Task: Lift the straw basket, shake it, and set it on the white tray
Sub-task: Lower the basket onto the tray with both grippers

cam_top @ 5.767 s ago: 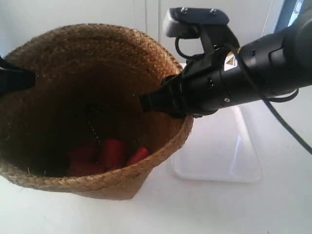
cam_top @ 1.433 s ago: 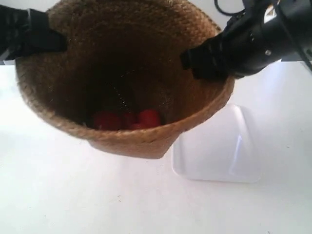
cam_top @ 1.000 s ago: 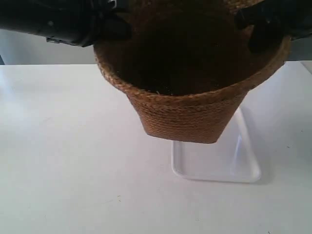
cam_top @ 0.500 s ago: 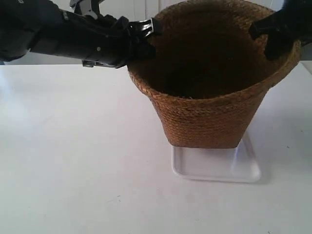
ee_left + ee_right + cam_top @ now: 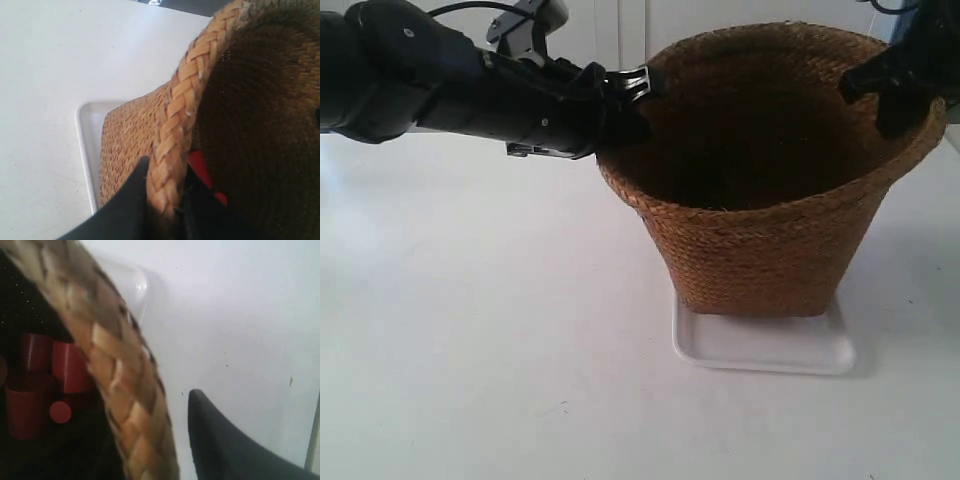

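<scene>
The straw basket (image 5: 760, 240) stands upright with its squarish base down in the white tray (image 5: 760, 357); whether it rests its full weight there I cannot tell. The gripper of the arm at the exterior view's left (image 5: 632, 88) holds the near-left rim. In the left wrist view my left gripper (image 5: 165, 202) is shut on the braided rim (image 5: 175, 115), one finger on each side. My right gripper (image 5: 155, 440) straddles the opposite rim (image 5: 125, 390). Its outer finger (image 5: 215, 440) has its tip slightly off the braid, and its inner finger is lost in the dark inside.
Several red cylinders (image 5: 65, 365) lie at the bottom of the basket, and a red patch (image 5: 202, 165) of them shows in the left wrist view. White tabletop (image 5: 490, 350) spreads to the left and front of the tray. A white wall stands behind.
The basket has come down and to the right from the air onto the tray, now upright. Both arms moved with it, still on its rim.
</scene>
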{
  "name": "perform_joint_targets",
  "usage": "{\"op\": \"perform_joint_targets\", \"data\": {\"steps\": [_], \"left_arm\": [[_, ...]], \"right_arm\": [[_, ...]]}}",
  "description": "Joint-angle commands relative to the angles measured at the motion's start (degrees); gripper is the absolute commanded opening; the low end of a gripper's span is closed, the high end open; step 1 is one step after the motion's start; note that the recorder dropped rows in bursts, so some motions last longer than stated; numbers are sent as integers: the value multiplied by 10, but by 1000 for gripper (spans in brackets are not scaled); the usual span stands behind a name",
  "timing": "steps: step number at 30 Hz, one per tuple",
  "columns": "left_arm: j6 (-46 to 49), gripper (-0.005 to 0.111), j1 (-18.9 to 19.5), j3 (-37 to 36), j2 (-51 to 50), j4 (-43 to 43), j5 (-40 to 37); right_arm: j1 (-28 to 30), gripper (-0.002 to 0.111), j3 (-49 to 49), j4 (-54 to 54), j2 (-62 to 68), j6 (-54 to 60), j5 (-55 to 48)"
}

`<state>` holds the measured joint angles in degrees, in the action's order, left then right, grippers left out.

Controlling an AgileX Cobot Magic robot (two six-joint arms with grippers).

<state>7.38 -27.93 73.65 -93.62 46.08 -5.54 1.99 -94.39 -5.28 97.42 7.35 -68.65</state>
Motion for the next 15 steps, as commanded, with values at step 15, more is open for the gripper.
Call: {"op": "perform_joint_targets", "data": {"steps": [15], "left_arm": [[4, 0, 2, 31, -17, -32, -5]], "right_arm": [[15, 0, -1, -73, 14, -22, 28]]}}
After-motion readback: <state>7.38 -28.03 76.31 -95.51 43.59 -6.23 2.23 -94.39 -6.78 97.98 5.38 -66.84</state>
